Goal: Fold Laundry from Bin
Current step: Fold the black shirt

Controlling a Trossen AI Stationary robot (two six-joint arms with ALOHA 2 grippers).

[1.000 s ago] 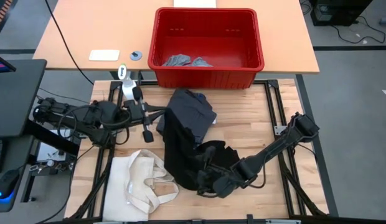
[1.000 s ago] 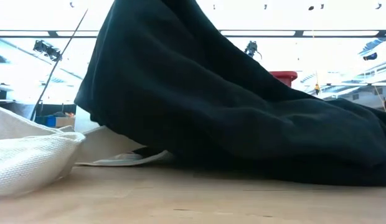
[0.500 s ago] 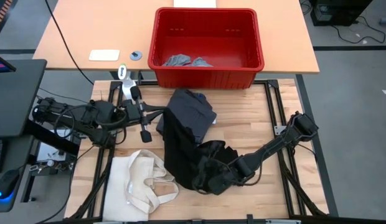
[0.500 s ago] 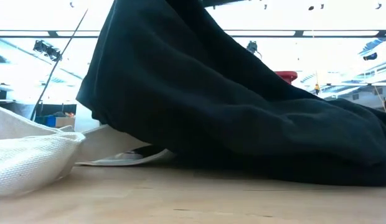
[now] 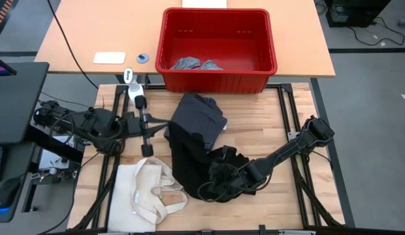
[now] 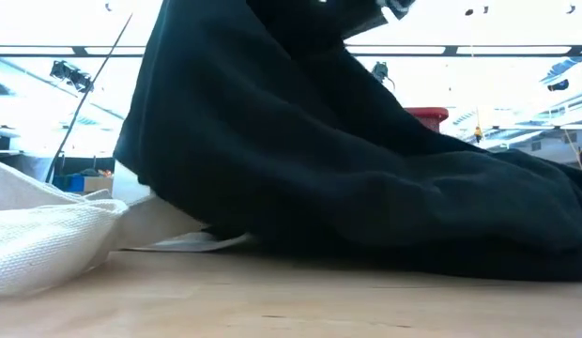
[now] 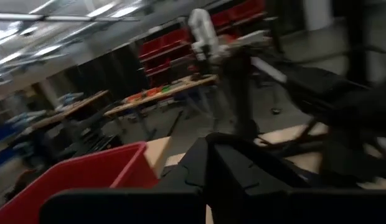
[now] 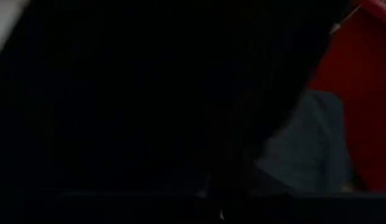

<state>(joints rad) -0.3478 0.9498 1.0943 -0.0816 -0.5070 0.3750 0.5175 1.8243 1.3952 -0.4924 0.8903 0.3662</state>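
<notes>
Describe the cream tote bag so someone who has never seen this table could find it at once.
Start at the red bin on the far table, then come down to the wooden table in front of it. The tote bag lies flat at its near left corner, beside the black garment. It is the only pale cloth there, with long looping handles.

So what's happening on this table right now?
The right gripper is buried in the large black garment near the front of the table and has shut on its fabric. The left gripper, shut on the raised end of the black garment, hangs over the table's left side. A dark grey piece lies just behind the black one. The red bin holds light grey pieces. A cream tote bag lies front left.
</notes>
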